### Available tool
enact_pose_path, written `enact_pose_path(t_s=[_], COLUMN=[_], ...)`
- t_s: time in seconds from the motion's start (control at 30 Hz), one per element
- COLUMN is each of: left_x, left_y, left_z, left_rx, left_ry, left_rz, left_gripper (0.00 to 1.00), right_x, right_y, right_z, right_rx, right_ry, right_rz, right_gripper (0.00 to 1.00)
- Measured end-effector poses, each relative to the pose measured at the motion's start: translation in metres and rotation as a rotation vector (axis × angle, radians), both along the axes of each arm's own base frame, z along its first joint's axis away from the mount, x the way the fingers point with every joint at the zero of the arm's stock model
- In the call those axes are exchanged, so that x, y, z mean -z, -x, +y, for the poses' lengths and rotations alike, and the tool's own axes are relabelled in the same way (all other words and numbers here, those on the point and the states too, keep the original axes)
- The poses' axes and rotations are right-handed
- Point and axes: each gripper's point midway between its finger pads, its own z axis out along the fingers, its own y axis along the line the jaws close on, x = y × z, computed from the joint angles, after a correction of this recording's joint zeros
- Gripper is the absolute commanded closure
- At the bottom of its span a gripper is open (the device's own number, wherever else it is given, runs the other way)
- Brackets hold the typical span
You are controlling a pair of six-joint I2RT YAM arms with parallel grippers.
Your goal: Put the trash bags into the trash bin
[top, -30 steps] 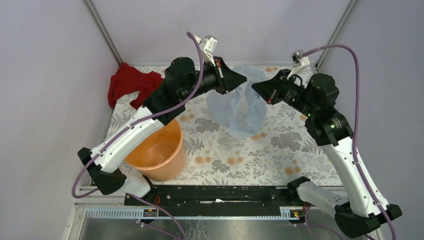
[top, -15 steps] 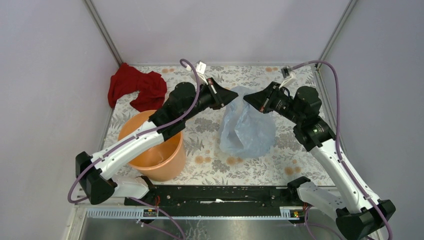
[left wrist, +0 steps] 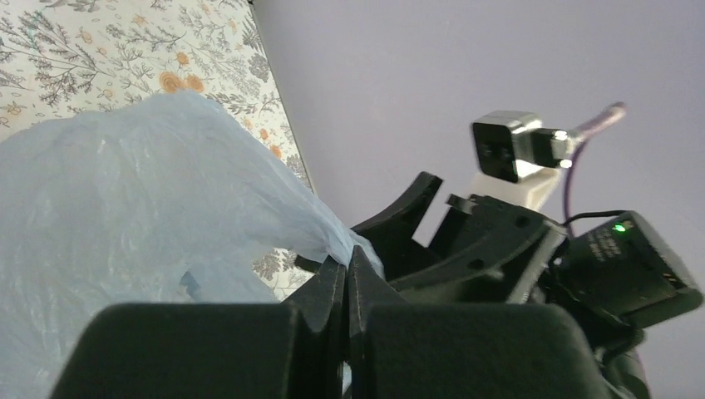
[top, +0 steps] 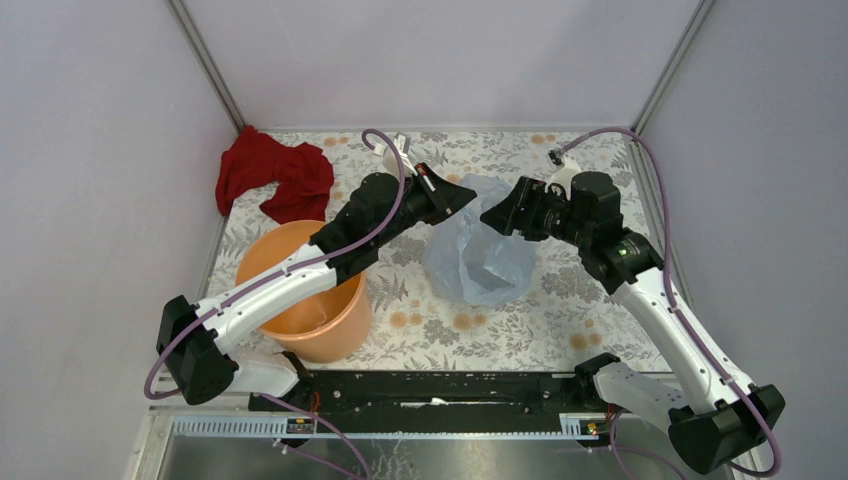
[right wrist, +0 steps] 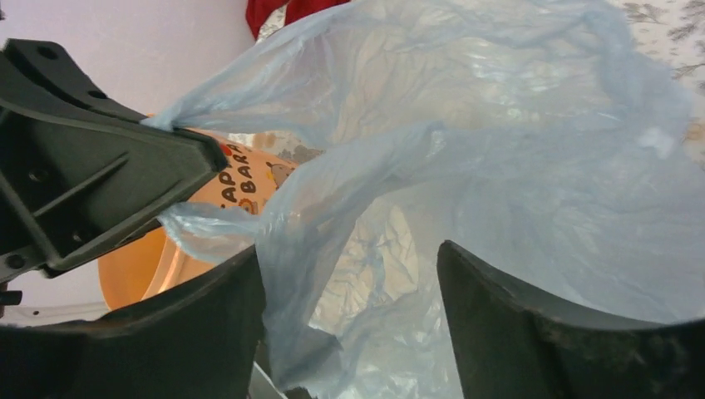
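While the floral-printed table (top: 560,300) and the round orange plastic bucket (top: 325,335) at its near left have stayed put, the thin, pale blue, translucent film bag (top: 480,255) has sunk over the last second. It hung high between the two arms; now its body slumps on the table to the right of the bucket, apart from it and nowhere over the opening. The crumpled red cloth (top: 270,175) in the far left corner lies unmoved. The left gripper (left wrist: 347,258) has come down and drawn a little towards the bucket. It is pressed together on a twisted upper corner of the bag. The right gripper (right wrist: 349,249) has closed in just beside it with its fingers spread wide; film drapes through the gap, but nothing is pinched there. By my reading the bag now hangs from the left claw alone, so the carry falls to that arm. The loose film may drag or snag the bucket's rim unless it is lifted first.
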Motion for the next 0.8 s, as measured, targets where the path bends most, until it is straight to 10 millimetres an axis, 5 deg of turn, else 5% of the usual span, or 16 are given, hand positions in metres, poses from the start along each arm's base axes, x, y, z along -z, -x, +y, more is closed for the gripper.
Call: enact_pose_path(t_s=[0.07, 0.33, 0.63, 0.8], left_x=[0.002, 0.007, 0.014, 0.019], left_y=[-0.001, -0.002, -0.005, -0.005], left_z=[-0.001, -0.003, 0.0, 0.001], left_rx=[0.0, -0.001, -0.023, -0.029], left_ry=[-0.001, 0.001, -0.022, -0.036], left_rz=[0.008, 0.025, 0.043, 0.057], left_gripper=[1.0, 1.0, 1.0, 1.0], right_x=[-0.004, -0.033, 0.002, 0.013], right_y=[0.003, 0.018, 0.037, 0.042], right_z=[-0.007, -0.056, -0.091, -0.082], right_rx=[0.008, 0.14, 0.281, 0.218], right_ry=[0.051, 0.235, 0.301, 0.286], right_rz=[0.001, -0.105, -0.06, -0.054], right_gripper=[0.02, 0.0, 0.0, 0.0])
